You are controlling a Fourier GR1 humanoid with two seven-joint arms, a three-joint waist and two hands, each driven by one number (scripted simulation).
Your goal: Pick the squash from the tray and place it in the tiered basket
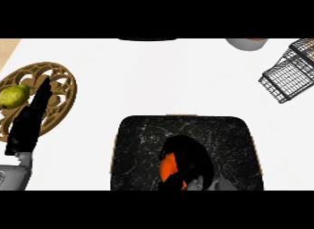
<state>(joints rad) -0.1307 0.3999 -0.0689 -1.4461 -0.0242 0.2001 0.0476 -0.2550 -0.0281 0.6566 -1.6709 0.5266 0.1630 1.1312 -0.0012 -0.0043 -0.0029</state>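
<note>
Squash (169, 166) on tray (136, 134), right hand (189, 159) curled over it; left hand (32, 120) resting flat, fingers straight.

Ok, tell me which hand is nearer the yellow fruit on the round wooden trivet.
Left. The left hand lies over the wooden trivet, right beside the yellow fruit. The right hand is far off, over the black tray, covering something orange.

Pear (13, 96) on carved wooden trivet (57, 96), grey bowl (248, 44)
</note>
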